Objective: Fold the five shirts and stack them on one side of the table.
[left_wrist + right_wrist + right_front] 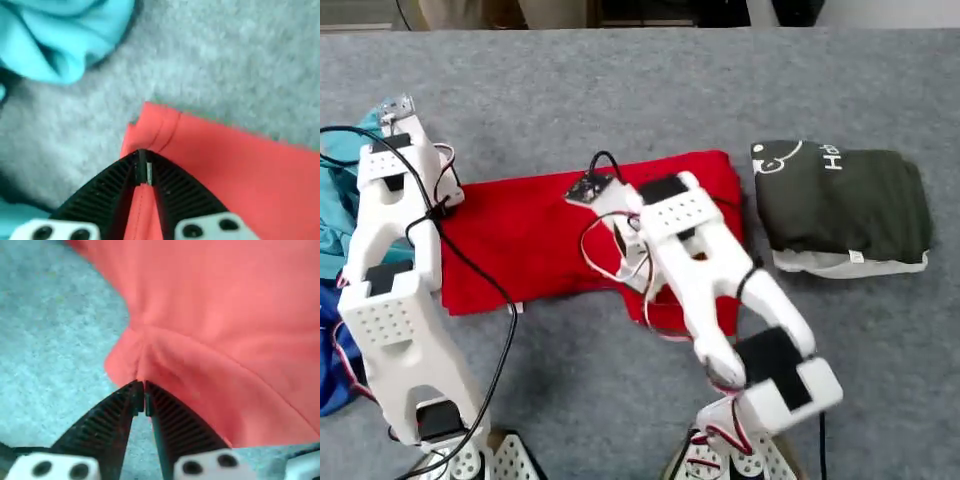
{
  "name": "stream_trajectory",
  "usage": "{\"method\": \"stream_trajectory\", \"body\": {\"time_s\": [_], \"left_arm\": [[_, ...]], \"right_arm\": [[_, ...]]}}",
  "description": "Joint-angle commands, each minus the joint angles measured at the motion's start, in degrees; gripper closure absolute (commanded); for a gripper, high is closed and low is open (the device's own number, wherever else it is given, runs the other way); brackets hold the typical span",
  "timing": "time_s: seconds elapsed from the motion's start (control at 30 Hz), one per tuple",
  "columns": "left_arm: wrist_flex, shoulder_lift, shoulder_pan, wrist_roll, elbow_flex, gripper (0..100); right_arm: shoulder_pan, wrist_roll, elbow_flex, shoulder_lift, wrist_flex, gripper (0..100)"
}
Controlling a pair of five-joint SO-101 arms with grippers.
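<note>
High view: red shirt [535, 240] mid-table, bare table [620, 90] beyond. Left gripper [144, 161] and right gripper [140, 388] each pinch its edge. Dark shirt [845, 200] lies apart.

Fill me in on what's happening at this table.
Both arms hold the red shirt, which is spread across the middle of the table. The left gripper is shut on its edge near the heaped teal shirt. The right gripper is shut on a bunched edge. A folded dark shirt sits to one side, on a white layer.
</note>
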Motion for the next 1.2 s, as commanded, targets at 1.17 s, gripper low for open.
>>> {"method": "stream_trajectory", "body": {"time_s": [1.17], "left_arm": [[20.31, -0.75, -2.20, -5.45, -20.75, 98]], "right_arm": [[17.36, 9.41, -28.79, 1.36, 8.44, 97.9]]}}
